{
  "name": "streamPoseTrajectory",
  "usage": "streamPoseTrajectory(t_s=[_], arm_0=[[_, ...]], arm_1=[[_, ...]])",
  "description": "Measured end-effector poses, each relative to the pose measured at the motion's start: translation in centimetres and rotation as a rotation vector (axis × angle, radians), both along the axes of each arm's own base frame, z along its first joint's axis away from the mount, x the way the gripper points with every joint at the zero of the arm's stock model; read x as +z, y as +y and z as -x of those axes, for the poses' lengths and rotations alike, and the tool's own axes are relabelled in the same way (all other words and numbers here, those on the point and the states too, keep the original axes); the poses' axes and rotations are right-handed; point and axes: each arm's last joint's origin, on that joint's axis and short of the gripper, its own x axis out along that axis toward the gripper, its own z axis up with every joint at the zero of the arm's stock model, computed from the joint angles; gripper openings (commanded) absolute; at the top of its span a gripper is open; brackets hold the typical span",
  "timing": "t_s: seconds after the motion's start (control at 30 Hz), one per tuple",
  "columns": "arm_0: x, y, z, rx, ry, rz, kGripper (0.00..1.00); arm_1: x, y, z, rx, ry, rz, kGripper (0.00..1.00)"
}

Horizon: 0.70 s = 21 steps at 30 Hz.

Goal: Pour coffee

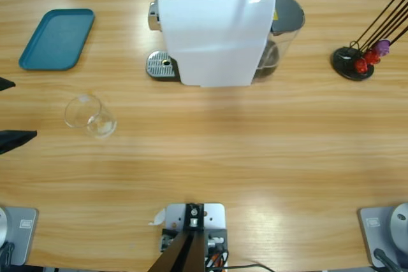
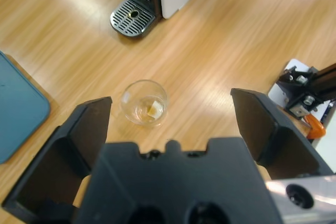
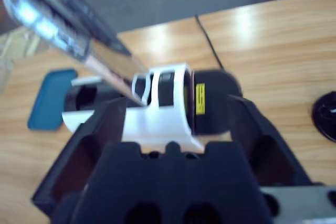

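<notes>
Wooden table (image 1: 255, 151) carries a white coffee machine (image 1: 213, 33) at the back, its yellow label (image 3: 200, 98) unreadable. Teal tray (image 1: 56, 38) lies far left. Nearer, the clear glass (image 1: 89, 116) stands with a small pale piece at its bottom, before the left end effector (image 2: 170, 114), spread wide. Right end effector (image 3: 176, 114), also spread, hovers above the machine.

Glossy wood-grain worktop (image 1: 255, 144); clear smooth drinking glass (image 1: 90, 116); white plastic coffee machine (image 1: 213, 30) with perforated metal drip grate (image 1: 162, 65); matt teal tray (image 1: 56, 39).
</notes>
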Motion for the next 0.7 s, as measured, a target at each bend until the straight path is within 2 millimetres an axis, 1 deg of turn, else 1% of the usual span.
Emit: streamPoseTrajectory(t_s=[0.17,0.23,0.27,0.4,0.57,0.7], arm_0=[[-0.1,0.4,0.6,-0.016,0.010,-0.012,0.998],[-0.1,0.7,0.9,-0.020,0.006,-0.013,0.996],[-0.1,0.7,1.0,-0.020,0.004,-0.012,0.996],[0.0,0.9,1.1,-0.023,-0.003,-0.010,0.996],[0.0,1.0,1.2,-0.028,-0.012,-0.011,0.997],[0.0,0.9,1.2,-0.031,-0.015,-0.012,0.996]], arm_1=[[1.5,-0.4,-2.0,-0.089,-0.081,-0.153,0.000],[2.6,0.1,-2.7,-0.098,-0.105,-0.199,0.000],[2.8,0.3,-2.9,-0.098,-0.109,-0.205,0.000],[2.2,2.1,-4.2,-0.089,-0.085,-0.204,0.000],[2.1,4.2,-5.6,-0.054,-0.060,-0.218,0.000],[2.4,5.2,-5.9,-0.008,-0.028,-0.228,0.000]])
